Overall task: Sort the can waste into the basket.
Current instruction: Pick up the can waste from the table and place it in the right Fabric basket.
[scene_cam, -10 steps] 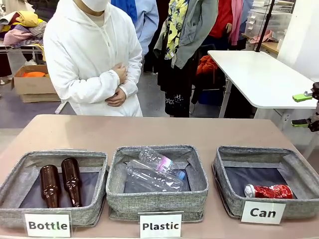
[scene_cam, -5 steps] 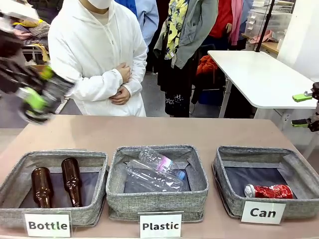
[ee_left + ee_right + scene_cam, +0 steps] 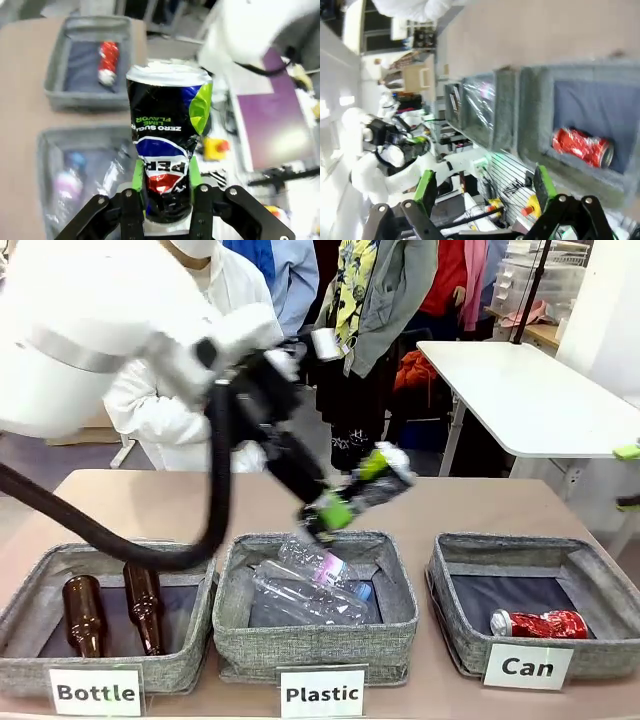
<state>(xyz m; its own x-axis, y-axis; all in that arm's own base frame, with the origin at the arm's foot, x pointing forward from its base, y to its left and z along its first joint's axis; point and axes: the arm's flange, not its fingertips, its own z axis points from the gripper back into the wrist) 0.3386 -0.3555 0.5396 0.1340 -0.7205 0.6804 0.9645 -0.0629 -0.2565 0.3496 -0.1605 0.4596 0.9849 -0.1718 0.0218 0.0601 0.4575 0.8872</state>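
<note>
Left gripper (image 3: 166, 192) is clamped on the crumpled dark can (image 3: 167, 145), blue-black with green patch, hanging above the Plastic basket (image 3: 315, 635). Red can (image 3: 538, 624) lies at the Can basket's (image 3: 600, 585) 6 o'clock. Right gripper (image 3: 485, 192) gapes empty.

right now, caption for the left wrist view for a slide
Left gripper clamps a crushed dark can above the table.

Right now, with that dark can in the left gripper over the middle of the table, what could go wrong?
The left gripper holds the dark can by its lower end only, so it might slip or tip mid-swing. It hangs over the Plastic basket, not the Can basket; an early release would sort it wrong. The red can already lies in the Can basket, so the drop could land on it.
</note>
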